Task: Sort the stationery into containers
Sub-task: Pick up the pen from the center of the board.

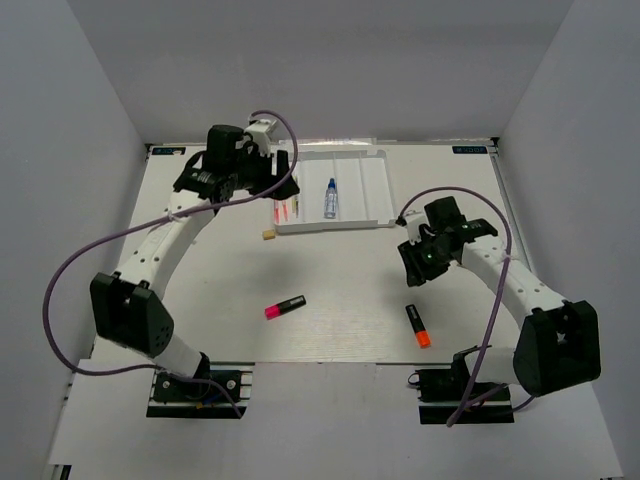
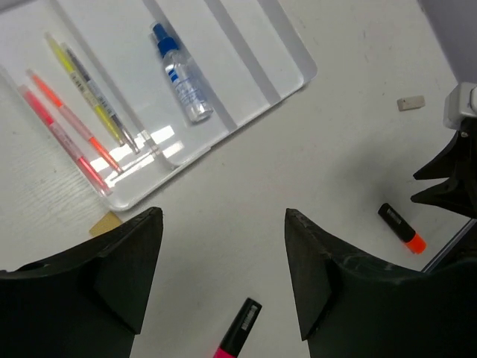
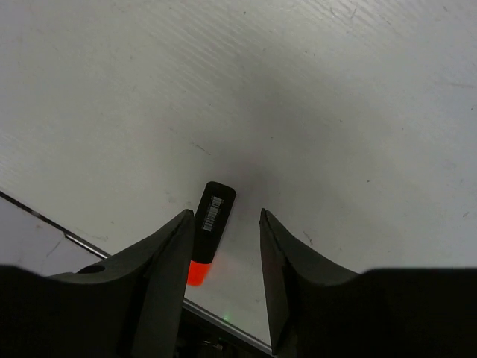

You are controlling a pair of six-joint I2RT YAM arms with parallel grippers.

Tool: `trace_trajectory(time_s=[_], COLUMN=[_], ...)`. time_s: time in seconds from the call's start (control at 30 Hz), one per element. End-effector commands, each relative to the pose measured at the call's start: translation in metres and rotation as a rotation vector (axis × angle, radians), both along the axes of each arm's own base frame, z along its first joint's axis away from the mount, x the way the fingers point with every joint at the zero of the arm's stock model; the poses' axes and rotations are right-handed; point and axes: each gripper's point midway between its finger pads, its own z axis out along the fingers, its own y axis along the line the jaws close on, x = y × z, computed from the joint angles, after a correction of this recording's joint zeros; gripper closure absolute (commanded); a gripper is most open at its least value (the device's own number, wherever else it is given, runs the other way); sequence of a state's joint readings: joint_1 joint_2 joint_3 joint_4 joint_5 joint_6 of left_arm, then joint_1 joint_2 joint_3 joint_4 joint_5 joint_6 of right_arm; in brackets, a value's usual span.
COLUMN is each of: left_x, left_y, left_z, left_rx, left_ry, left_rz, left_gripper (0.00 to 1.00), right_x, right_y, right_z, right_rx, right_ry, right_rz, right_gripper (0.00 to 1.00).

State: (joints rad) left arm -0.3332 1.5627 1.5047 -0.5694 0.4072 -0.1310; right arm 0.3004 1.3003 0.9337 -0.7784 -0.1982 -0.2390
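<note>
Open white tabletop (image 1: pixel 340 275) runs between the flat white ridged plastic tray (image 1: pixel 372 185) at 12 o'clock and two stubby black markers: the pink-ended highlighter (image 1: pixel 285 307) at 7 o'clock and the orange-ended highlighter (image 1: pixel 418 325) at 5. The tray's right-hand compartments are bare. A blue-capped clear bottle (image 1: pixel 330 198) and thin coloured pens (image 1: pixel 288 210) occupy the left ones. A small beige eraser (image 1: pixel 268 235) lies just beside the tray's 7 o'clock corner.

Pretty bright, even light from overhead, white table (image 1: pixel 340 280) slightly washed out in the top view; shadows soft everywhere; tray (image 2: pixel 253 60) throws a hot glare patch left of centre in the left wrist view; right wrist view dimmer, grey shadow smudge mid-frame; fingers (image 3: pixel 160 283) along the bottom near-black, a bit soft.
</note>
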Motion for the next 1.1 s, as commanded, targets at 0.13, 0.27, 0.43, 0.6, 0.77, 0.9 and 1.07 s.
trace_trajectory(time_s=[0.13, 0.27, 0.43, 0.6, 0.77, 0.9, 1.07], left_x=[-0.027, -0.038, -0.038, -0.034, -0.028, -0.025, -0.023], left_y=[0.021, 0.023, 0.023, 0.024, 0.028, 0.028, 0.029], left_z=[-0.013, 0.015, 0.005, -0.01, -0.011, -0.012, -0.021], left_rx=[0.002, -0.059, -0.05, -0.022, -0.02, -0.025, -0.018], left_ry=[-0.048, -0.213, -0.202, -0.151, -0.164, -0.164, -0.145], left_rz=[0.073, 0.072, 0.073, 0.081, 0.104, 0.117, 0.125], left_gripper=[0.24, 0.22, 0.19, 0.19, 0.19, 0.19, 0.19], right_x=[-0.011, -0.022, -0.039, -0.061, -0.072, -0.074, -0.074], right_y=[0.001, -0.01, -0.016, -0.022, -0.021, -0.023, -0.018], right_z=[-0.018, -0.029, -0.035, -0.044, -0.047, -0.051, -0.057], right_rx=[-0.11, -0.225, -0.266, -0.269, -0.265, -0.287, -0.31], right_ry=[0.058, 0.096, 0.166, 0.228, 0.275, 0.285, 0.336], right_rz=[0.051, 0.131, 0.187, 0.158, 0.171, 0.176, 0.198], right_gripper=[0.5, 0.41, 0.38, 0.34, 0.3, 0.3, 0.3])
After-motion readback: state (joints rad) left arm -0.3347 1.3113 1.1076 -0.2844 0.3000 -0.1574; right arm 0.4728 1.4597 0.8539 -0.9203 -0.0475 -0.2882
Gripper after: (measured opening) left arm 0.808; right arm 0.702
